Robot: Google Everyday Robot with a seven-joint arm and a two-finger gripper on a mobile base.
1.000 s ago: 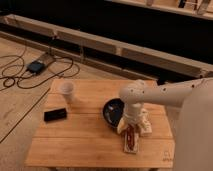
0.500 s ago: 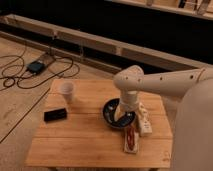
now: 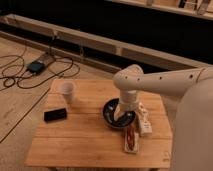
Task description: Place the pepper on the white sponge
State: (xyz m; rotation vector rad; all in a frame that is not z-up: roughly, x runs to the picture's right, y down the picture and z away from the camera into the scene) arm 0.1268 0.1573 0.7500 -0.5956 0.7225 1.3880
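While your gripper [image 3: 120, 113] hangs over the dark bowl [image 3: 111, 119] at centre right of the frame, the pepper [image 3: 131, 137] already lies lower right of it, well clear of the fingers, resting lengthwise on the white sponge [image 3: 131, 148]. You see the pepper as a slim glossy red-orange strip, slightly curved; the sponge under it is a flat off-white pad with rounded corners, near the front edge of the slatted wooden table [image 3: 80, 145]. The bowl is round and dark with a pale patch inside. Just right of the bowl sits a longer white labelled object [image 3: 145, 120]. Left of centre stand a pale cup [image 3: 66, 91] and a matte black rectangular block [image 3: 55, 114]. Your gripper's fingers stand fully apart and hold nothing; whether they touch the bowl you cannot tell.
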